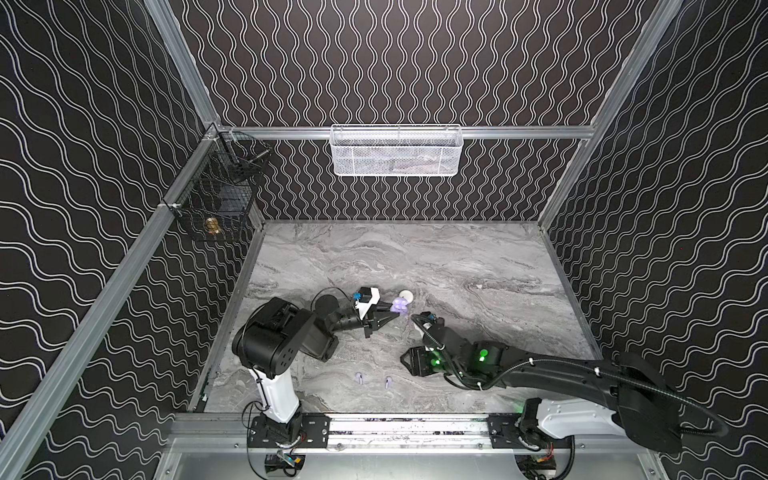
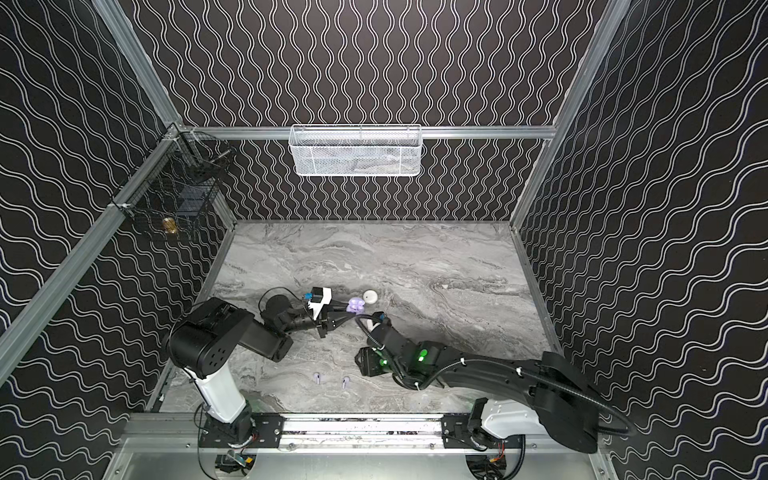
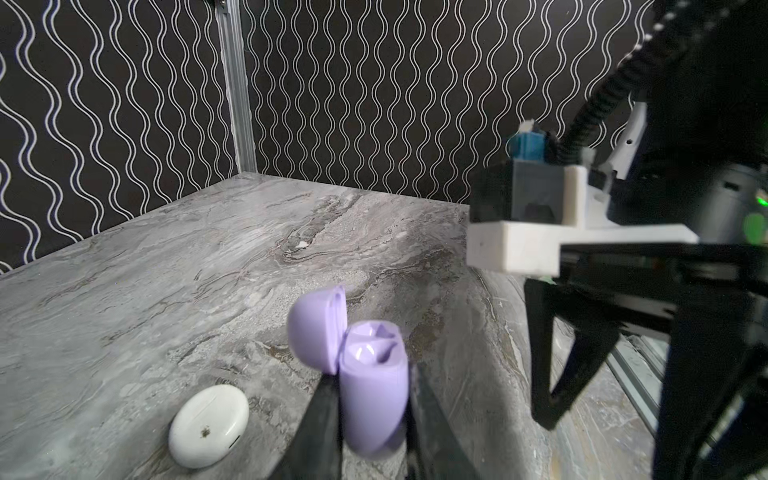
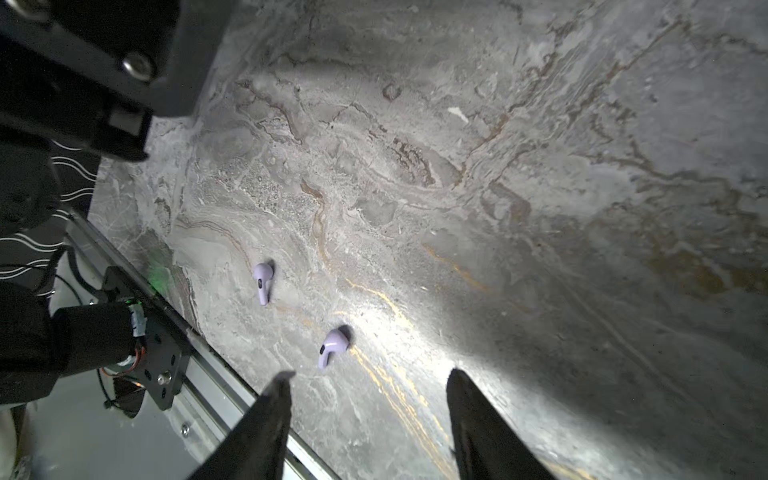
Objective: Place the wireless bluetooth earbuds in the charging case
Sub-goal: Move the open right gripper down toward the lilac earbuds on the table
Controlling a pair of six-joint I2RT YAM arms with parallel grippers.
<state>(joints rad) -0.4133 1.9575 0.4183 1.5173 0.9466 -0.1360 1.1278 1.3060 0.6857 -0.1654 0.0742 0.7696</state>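
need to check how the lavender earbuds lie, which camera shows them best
The right wrist view: the two small pale lavender stemmed earbuds lie in clear sight on the grey marbled table, apart from each other. Both top views show them only as tiny specks near the table's front edge. The left wrist view misses them.

Both top views hang high over the front rail [image 1: 395, 426], looking down and back across the whole table [image 1: 457, 257]. Left wrist camera sits low and close, facing the far corner, lavender case [image 3: 372, 399] at lower centre. Right wrist camera peers steeply down, close on two earbuds [image 4: 332, 347]; both top views share them, tiny, at lower centre.
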